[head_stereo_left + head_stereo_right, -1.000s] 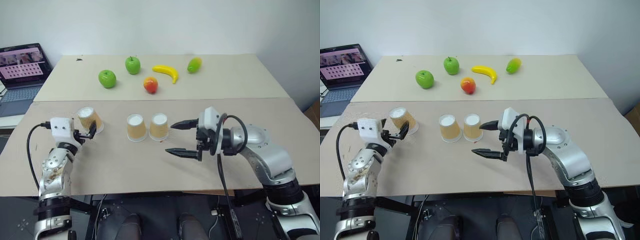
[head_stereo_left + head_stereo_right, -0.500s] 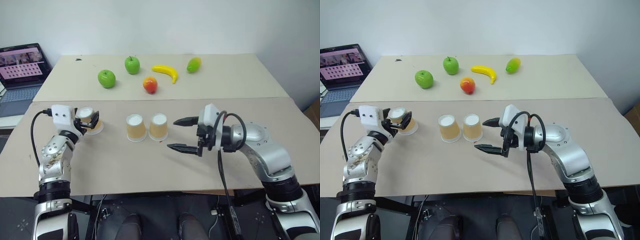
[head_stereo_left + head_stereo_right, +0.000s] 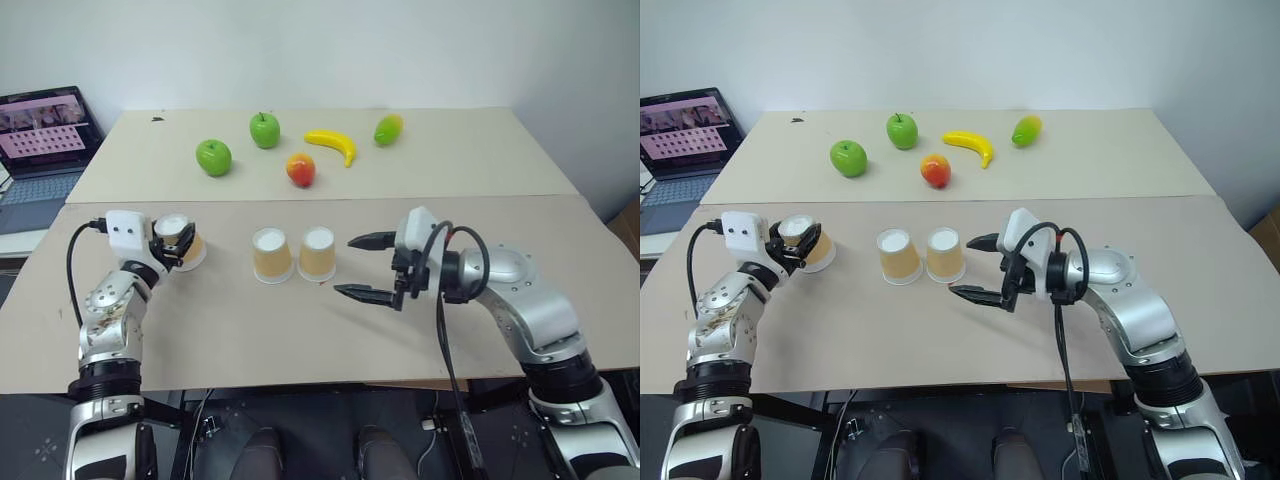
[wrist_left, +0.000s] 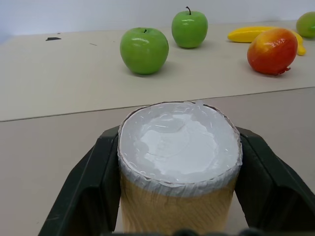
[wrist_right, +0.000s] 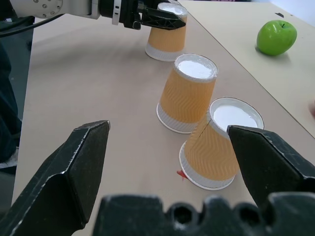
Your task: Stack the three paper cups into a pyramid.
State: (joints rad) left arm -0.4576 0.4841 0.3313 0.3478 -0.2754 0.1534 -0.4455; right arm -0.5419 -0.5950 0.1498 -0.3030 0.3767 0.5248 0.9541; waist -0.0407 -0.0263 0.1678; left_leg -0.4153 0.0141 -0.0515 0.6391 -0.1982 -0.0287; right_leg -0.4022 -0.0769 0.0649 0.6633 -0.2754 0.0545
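Note:
Three paper cups, tan-orange with white ends, stand upside down on the near tabletop. My left gripper (image 3: 176, 243) is shut on the leftmost cup (image 3: 193, 256), one black finger on each side of its wall just under the white top (image 4: 179, 142). The other two cups (image 3: 272, 257) (image 3: 318, 253) stand side by side in the middle, almost touching. My right gripper (image 3: 345, 266) hangs open just right of that pair and points at them, with nothing between its fingers (image 5: 74, 167).
On the far board lie two green apples (image 3: 213, 157) (image 3: 265, 130), a red-orange fruit (image 3: 300, 170), a banana (image 3: 333, 145) and a green-yellow mango (image 3: 388, 128). A laptop (image 3: 40, 140) sits off the table's left. A seam (image 3: 480, 199) divides the two boards.
My left gripper, open around the leftmost cup a second ago, has shut on it. The right gripper stays open in about the same place.

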